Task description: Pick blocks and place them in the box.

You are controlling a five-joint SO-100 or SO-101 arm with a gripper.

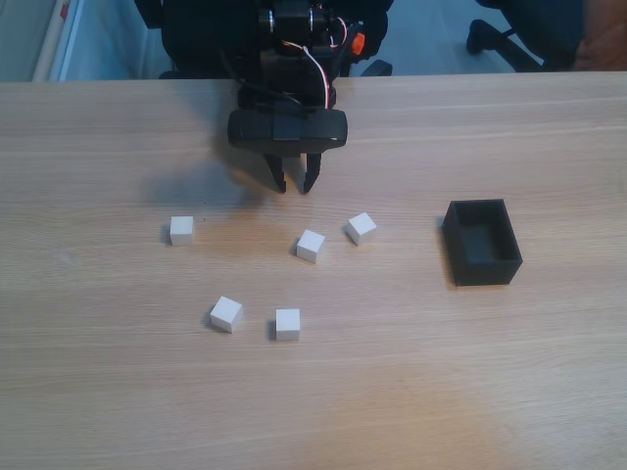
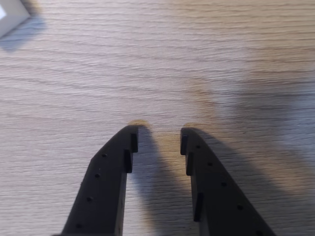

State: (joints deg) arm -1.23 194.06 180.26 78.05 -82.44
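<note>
My claw (image 1: 295, 185) hangs over the wooden table (image 1: 98, 392), its two fingers parted with nothing between them. In the fixed view, five white blocks lie scattered left of the black box (image 1: 482, 262): the nearest block (image 1: 361, 227), then one (image 1: 311, 245), one (image 1: 288, 323), one (image 1: 225, 313), and the farthest (image 1: 181, 230). The box looks empty, though its dark interior is hard to read.

I see five plain white blocks (image 1: 312, 245) lying apart from one another, all well to the left of the box (image 1: 482, 242) in the fixed view. The box is black, open-topped, thin-walled and holds nothing, standing upright and slightly turned.
</note>
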